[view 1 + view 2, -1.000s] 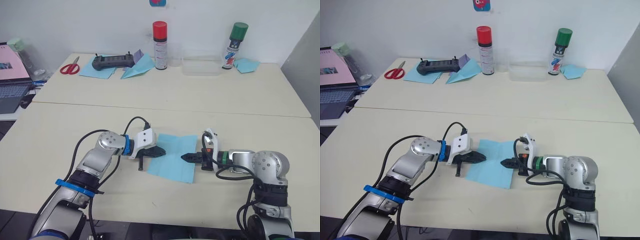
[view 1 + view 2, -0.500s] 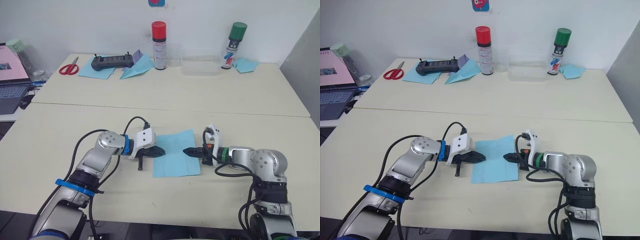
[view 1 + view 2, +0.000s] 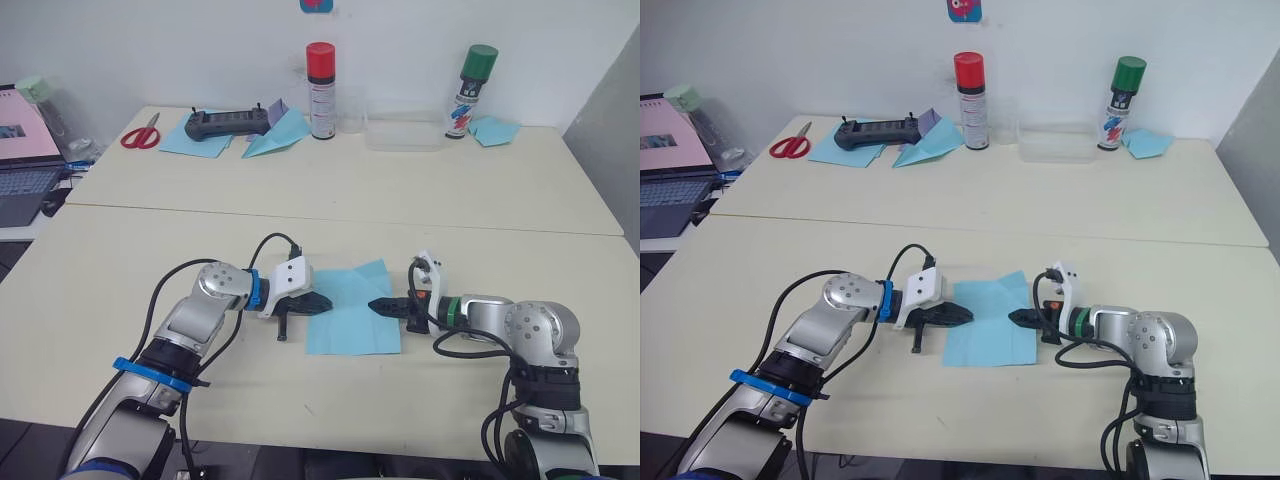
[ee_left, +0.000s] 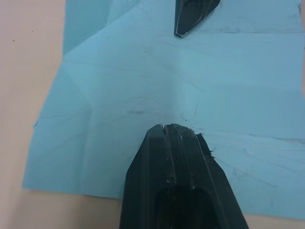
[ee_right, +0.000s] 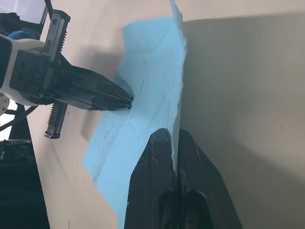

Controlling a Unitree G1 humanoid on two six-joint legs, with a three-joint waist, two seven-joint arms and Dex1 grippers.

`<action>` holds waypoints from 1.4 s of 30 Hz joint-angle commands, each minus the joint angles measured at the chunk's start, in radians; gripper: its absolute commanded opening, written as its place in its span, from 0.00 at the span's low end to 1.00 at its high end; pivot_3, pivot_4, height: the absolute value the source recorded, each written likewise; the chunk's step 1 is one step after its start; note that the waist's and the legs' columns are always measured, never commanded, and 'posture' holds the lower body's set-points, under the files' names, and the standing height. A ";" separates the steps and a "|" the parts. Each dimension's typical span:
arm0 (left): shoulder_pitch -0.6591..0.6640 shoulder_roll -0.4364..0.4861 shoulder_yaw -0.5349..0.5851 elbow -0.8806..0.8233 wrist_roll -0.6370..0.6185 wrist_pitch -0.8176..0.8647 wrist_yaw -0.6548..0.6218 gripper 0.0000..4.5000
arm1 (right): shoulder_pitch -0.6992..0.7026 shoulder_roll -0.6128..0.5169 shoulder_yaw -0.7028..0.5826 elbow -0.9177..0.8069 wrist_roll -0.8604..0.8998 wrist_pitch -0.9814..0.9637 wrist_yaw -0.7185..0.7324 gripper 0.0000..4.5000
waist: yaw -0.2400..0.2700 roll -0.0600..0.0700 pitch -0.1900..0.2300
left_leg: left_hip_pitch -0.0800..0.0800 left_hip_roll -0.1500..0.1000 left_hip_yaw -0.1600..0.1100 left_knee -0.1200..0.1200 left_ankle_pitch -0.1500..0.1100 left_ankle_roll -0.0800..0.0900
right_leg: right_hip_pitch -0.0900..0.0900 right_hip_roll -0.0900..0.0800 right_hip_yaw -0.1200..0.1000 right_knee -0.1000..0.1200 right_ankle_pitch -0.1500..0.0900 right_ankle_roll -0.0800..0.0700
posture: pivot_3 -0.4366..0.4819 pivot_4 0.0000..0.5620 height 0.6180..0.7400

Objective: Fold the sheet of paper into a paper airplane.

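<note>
The sheet of paper (image 3: 350, 318) is light blue and creased. It lies spread in one layer on the near table between my two grippers, not in a paper airplane shape. My left gripper (image 3: 326, 305) is shut, and its tip (image 4: 174, 129) rests on the sheet's left part. My right gripper (image 3: 374, 304) is shut on the sheet's right edge, which runs in between its fingers (image 5: 162, 143). That edge and the far right corner (image 3: 383, 266) stand a little off the table. The two gripper tips face each other about a finger-length apart.
On the far table stand a red-capped spray can (image 3: 320, 90), a green-capped spray can (image 3: 473, 88) and a clear box (image 3: 403, 132). Red scissors (image 3: 140, 133), a black controller (image 3: 225, 123), a blue paper dart (image 3: 278, 137) and a teal scrap (image 3: 495, 130) lie there. A laptop (image 3: 22, 165) is at far left.
My right gripper moved away from me with the sheet's right edge. The sheet turned from a skewed lie to a squarer one. The left gripper stayed put.
</note>
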 commanded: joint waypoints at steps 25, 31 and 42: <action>0.010 0.012 -0.046 0.111 0.087 -0.081 -0.001 0.00 | 0.020 -0.264 0.127 -0.201 -0.170 -0.576 0.186 0.75 | -0.009 0.003 -0.008 | 0.002 0.000 0.000 0.000 0.000 0.000 | 0.001 0.001 0.000 0.000 0.000 0.000 | 0.48 0.27 1.00; -0.003 0.005 -0.049 0.125 0.101 -0.092 0.012 0.00 | 0.038 -0.151 0.316 -0.159 -0.256 -0.723 0.185 0.38 | -0.007 0.003 -0.008 | 0.002 0.000 0.000 0.000 0.000 0.000 | 0.002 0.001 0.000 0.000 0.000 0.000 | 0.48 0.27 1.00; -0.008 -0.007 -0.056 0.130 0.112 -0.095 0.008 0.00 | 0.171 -0.148 0.443 0.031 -0.503 -0.899 0.098 0.01 | -0.002 0.003 -0.009 | 0.004 0.000 0.000 0.001 0.000 0.000 | 0.004 0.000 0.001 0.000 0.000 0.000 | 0.48 0.27 1.00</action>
